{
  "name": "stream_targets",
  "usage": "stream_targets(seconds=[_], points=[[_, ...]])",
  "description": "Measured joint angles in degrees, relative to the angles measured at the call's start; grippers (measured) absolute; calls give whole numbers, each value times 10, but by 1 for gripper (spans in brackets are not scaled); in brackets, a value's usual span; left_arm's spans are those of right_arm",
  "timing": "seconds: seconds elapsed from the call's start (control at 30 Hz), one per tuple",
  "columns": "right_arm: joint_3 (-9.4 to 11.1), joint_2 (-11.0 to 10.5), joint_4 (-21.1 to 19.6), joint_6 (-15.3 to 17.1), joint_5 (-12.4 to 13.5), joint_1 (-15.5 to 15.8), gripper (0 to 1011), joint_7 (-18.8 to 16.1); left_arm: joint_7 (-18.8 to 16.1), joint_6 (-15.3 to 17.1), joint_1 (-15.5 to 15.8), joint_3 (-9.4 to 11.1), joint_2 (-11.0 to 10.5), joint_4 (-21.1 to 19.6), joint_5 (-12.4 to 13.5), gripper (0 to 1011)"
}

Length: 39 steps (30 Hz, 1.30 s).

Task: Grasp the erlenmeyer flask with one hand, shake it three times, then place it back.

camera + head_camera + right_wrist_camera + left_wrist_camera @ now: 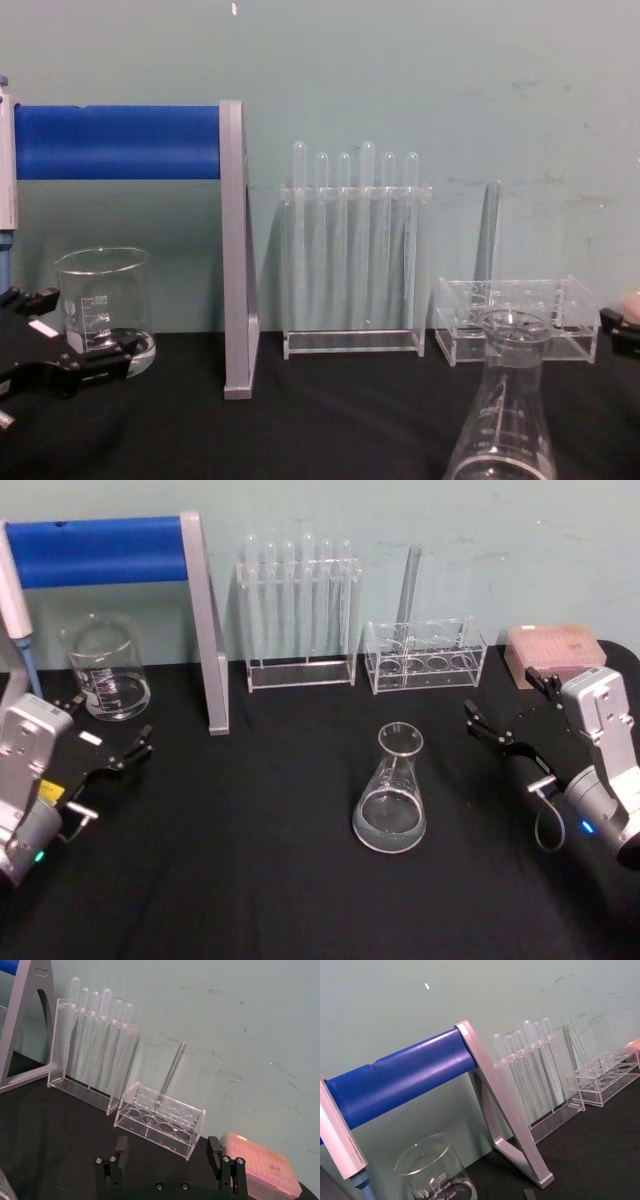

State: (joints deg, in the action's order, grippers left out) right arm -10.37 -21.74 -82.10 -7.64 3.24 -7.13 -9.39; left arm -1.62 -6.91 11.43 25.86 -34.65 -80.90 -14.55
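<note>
The left end effector point(112, 732) hung low over the near left part of the black desk point(260, 880), its two fingers spread and holding nothing, the tips close to a clear glass beaker point(107, 670) with white graduation marks that stood at the far left. Behind and above the beaker ran a blue bar point(100, 550) carried by a grey metal stand point(210, 630), whose foot rested on the desk just right of the beaker. Further right, against the pale green wall, a tall clear rack point(298, 615) held a row of upright test tubes, and beside it a lower clear rack point(425, 655) carried a single thin tube leaning out of one of its holes. The erlenmeyer flask point(392, 790) stood upright on the desk nearer than the two racks, a little right of the middle, untouched, well apart from both end effectors. In the chest view its neck and flared rim point(512, 390) rose at the lower right. To the right of the flask the right end effector point(508, 708) hovered with its fingers released wide apart, empty, pointing toward the low rack. At the far right a pink box point(556, 652) sat by the wall, just behind that arm.
</note>
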Motion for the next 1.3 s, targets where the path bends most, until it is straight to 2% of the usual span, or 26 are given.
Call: stream_targets(seconds=[1.3], points=[[0,0,0,0,0,0,1000,0,0,0,0,0,0,0,0,1001]])
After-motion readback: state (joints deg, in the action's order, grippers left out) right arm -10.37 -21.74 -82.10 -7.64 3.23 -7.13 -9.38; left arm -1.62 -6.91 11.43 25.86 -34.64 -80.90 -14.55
